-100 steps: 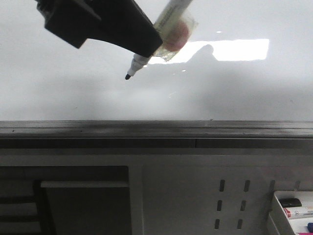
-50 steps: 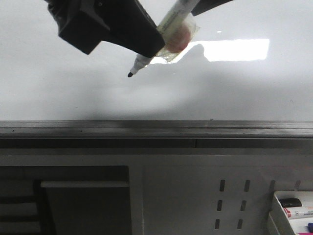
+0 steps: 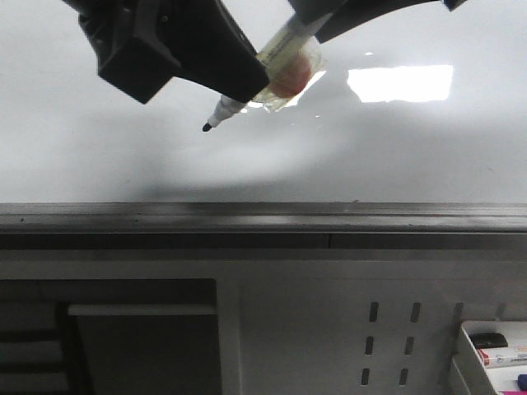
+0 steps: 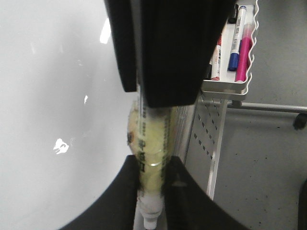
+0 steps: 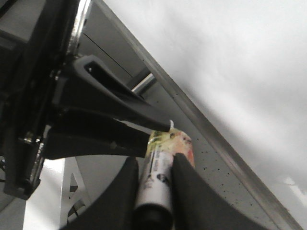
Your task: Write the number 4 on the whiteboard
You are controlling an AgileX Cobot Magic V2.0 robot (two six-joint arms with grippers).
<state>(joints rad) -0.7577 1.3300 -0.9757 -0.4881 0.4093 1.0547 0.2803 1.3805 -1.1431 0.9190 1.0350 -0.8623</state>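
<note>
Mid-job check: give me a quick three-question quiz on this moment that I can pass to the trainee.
1. True or false: black strokes are already drawn on the visible part of the whiteboard.
2. Which gripper is shut on the marker? A: only the left gripper. B: only the right gripper. C: both.
3. Fill in: the marker's dark tip is ____ (capped or uncapped).

Key: 1 false, the board shows only a light reflection and shadows. 2 C, the left gripper holds it near the tip and the right holds the rear end. 3 uncapped.
</note>
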